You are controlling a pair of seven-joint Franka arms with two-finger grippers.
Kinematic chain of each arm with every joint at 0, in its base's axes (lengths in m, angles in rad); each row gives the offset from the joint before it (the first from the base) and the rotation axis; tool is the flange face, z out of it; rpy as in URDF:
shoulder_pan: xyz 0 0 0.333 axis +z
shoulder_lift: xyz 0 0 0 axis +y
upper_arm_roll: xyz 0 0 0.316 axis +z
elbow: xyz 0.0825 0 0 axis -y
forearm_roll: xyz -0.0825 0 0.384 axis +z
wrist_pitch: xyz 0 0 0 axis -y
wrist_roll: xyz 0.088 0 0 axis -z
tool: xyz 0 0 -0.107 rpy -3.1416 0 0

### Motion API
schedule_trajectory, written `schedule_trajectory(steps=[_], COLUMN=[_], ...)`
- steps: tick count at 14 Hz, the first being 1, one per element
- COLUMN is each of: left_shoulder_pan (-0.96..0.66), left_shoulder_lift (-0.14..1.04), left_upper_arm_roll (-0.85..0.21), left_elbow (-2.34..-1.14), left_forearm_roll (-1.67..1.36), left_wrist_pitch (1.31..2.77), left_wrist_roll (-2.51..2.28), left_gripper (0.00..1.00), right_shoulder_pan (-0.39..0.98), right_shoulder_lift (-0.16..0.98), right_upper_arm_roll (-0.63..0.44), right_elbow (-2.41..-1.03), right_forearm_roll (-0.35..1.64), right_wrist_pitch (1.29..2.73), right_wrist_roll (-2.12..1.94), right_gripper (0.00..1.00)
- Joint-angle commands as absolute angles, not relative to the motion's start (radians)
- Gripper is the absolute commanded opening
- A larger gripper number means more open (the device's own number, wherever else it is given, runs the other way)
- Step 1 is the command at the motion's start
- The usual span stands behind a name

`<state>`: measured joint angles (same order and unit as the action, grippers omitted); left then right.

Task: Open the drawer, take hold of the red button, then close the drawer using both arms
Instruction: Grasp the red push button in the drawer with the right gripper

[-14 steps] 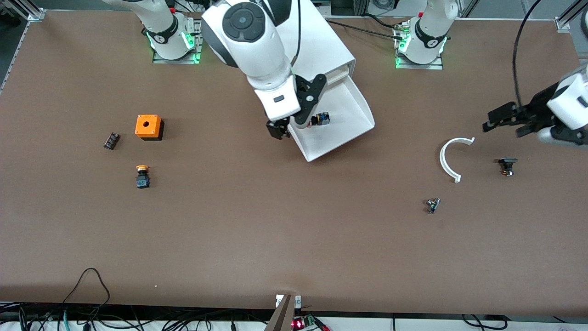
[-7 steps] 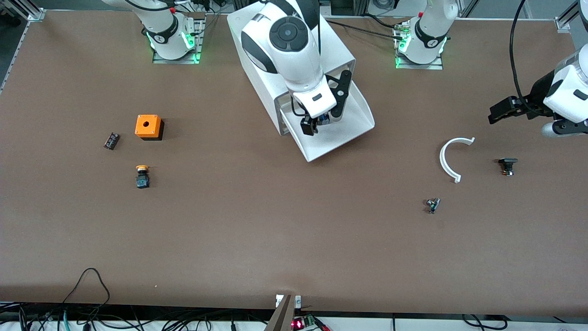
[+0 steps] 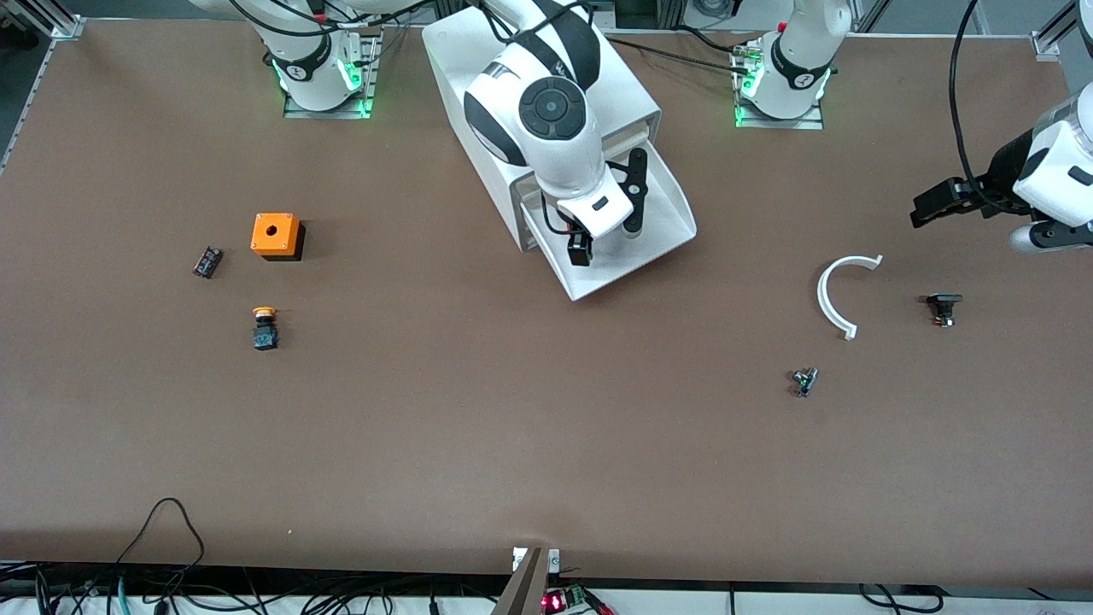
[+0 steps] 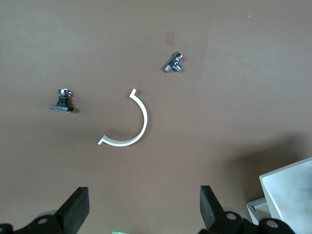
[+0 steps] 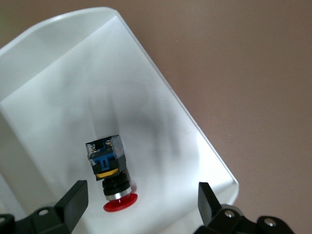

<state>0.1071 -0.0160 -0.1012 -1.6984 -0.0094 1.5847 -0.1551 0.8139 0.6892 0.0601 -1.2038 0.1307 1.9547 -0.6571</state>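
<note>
Right gripper (image 5: 139, 204) hangs over the pulled-out drawer (image 3: 657, 243), fingers spread wide, the button (image 5: 110, 171) lying on the drawer floor between them, untouched. Its arm hides the button in the front view. Left gripper (image 4: 144, 209) waits with jaws apart above the white curved strip (image 4: 131, 129), near a black part (image 4: 62, 103) and a metal fitting (image 4: 173, 63).

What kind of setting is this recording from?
Probably a robotics lab bench: a brown table, arm bases bolted at its edge, a white cabinet with its drawer open, cables along the table's edge.
</note>
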Motion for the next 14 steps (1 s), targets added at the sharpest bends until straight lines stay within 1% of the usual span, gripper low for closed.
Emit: schedule_trajectory(steps=[1,5,12,14], left_shoulder_pan=[0.106,0.107,0.112,0.112], left_shoulder_lift=[-0.055,-0.055,-0.054,-0.054], left_upper_arm_roll=[-0.101,-0.101,-0.101,-0.101], left_elbow=[-1.738,-1.736,-1.732,-1.73], left_forearm_roll=[0.003,0.002,0.0,0.0], left_wrist_pitch=[1.608,1.609,1.608,1.608], left_wrist_roll=[-0.156,-0.163,-0.164,-0.164], left_gripper=[1.0,1.0,1.0,1.0], right_shoulder_pan=[0.824,0.847,0.873,0.879], right_shoulder_lift=[0.735,0.773,0.775,0.773], right_upper_arm_roll=[0.06,0.058,0.054,0.055], right_elbow=[-1.161,-1.16,-1.16,-1.161], right_forearm_roll=[0.132,0.132,0.13,0.129], right_wrist_pitch=[1.941,1.939,1.907,1.905], right_wrist_roll=[-0.686,-0.73,-0.75,-0.749], right_gripper=[1.0,1.0,1.0,0.95])
